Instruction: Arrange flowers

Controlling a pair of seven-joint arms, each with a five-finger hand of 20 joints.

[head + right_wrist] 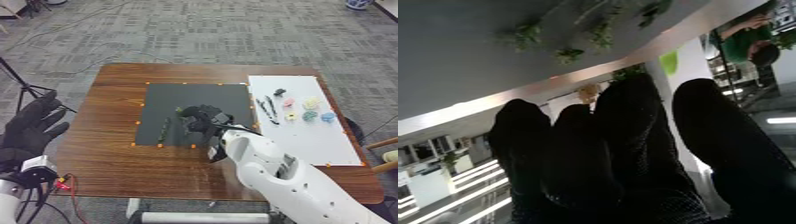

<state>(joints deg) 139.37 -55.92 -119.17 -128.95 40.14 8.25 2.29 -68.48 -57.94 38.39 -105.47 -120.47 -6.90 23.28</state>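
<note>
The green stem (164, 130) on the mat (213, 94), left of the right hand (204, 116), looks light and bendy, best pinched mid-length; that hand's grip I can't tell, while the left hand (27, 131) is released.

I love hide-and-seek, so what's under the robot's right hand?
Part of the black mat is under the right hand. A bit of green peeks out at its edge. Anything else there is covered, so I can't tell.
</note>
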